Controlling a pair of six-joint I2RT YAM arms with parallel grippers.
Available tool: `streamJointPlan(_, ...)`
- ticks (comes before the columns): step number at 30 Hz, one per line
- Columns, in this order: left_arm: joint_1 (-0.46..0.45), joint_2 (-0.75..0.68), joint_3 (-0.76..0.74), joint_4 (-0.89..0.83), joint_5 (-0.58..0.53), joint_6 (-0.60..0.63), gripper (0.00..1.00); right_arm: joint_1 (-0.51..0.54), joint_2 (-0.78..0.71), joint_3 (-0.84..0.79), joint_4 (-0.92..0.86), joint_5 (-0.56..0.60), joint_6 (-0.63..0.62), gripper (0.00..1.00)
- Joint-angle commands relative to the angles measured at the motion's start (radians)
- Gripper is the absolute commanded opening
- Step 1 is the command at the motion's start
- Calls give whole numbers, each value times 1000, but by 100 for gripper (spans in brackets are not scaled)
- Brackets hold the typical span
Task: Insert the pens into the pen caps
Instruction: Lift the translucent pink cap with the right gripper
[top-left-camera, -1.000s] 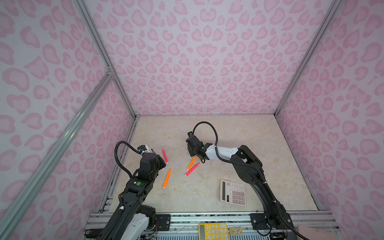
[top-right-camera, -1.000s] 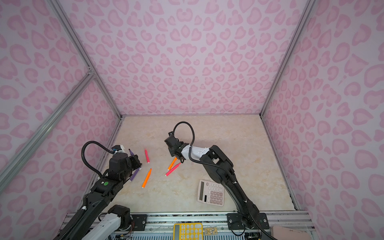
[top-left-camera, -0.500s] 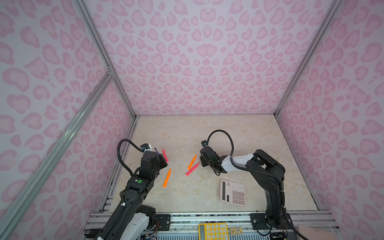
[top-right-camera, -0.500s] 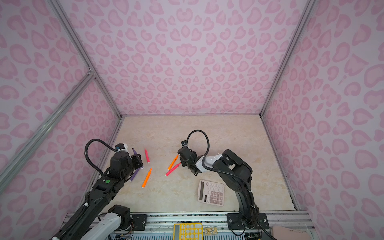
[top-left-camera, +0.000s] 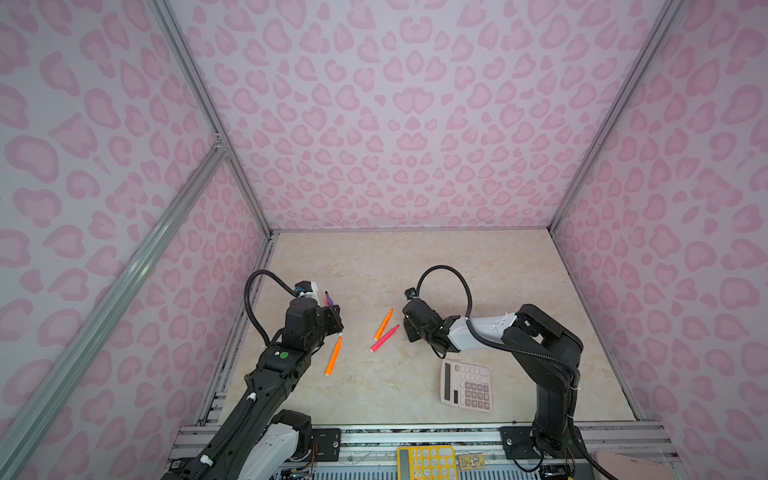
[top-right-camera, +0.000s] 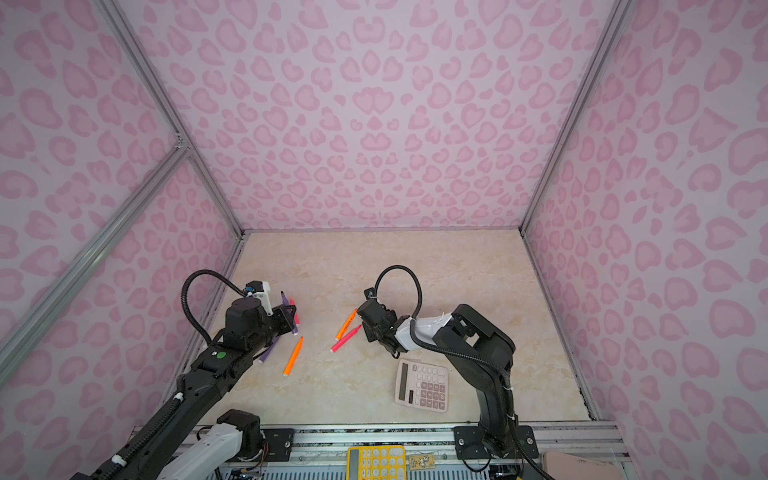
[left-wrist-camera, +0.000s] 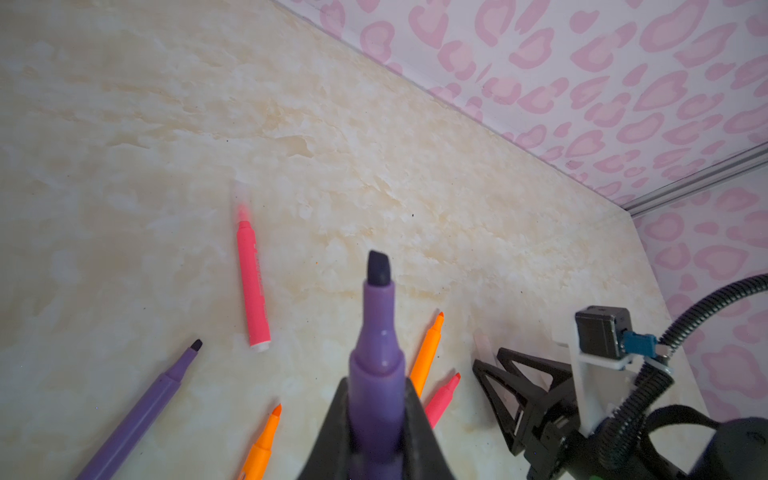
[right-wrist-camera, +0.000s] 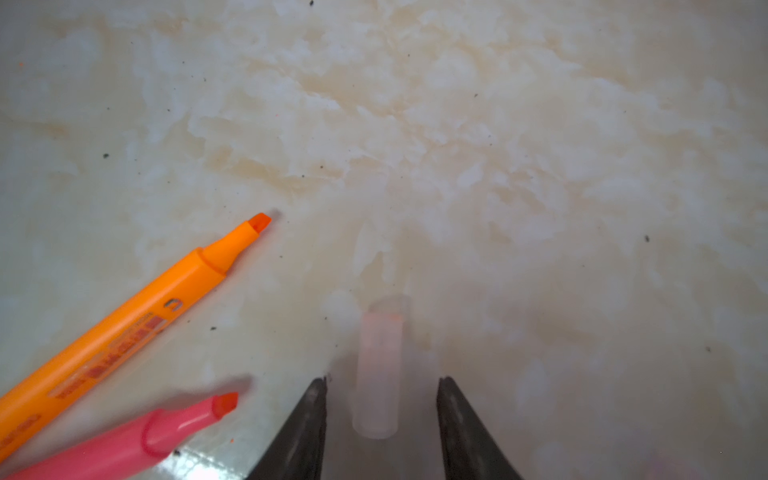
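Note:
My left gripper is shut on a purple pen whose dark tip points up and away; in both top views it hangs at the left. My right gripper is open and low over the table, its fingers either side of a clear pen cap without touching it. An orange pen and a pink pen lie just beside it, uncapped. Another orange pen, a second purple pen and a capped pink pen lie near the left gripper.
A pale pink calculator lies close in front of the right arm. A yellow calculator sits on the front rail outside the table. Patterned walls close in the left, right and back sides.
The right arm has drawn back toward the front and right, past the orange and pink pens, and its jaws have opened around the cap. The left gripper has kept its hold and moved a little to the right.

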Motion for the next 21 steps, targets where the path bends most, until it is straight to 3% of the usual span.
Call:
streamJointPlan(1, 0, -14, 12, 23, 1, 9, 3, 8, 3, -27, -74, 13, 0, 44)
streamJointPlan(9, 0, -21, 15, 18, 7, 10, 3, -11, 58, 1, -117, 88, 41, 31)
streamJointPlan(21, -1, -41, 15, 9, -1, 12, 3, -11, 1, -48, -110, 118, 46, 41)
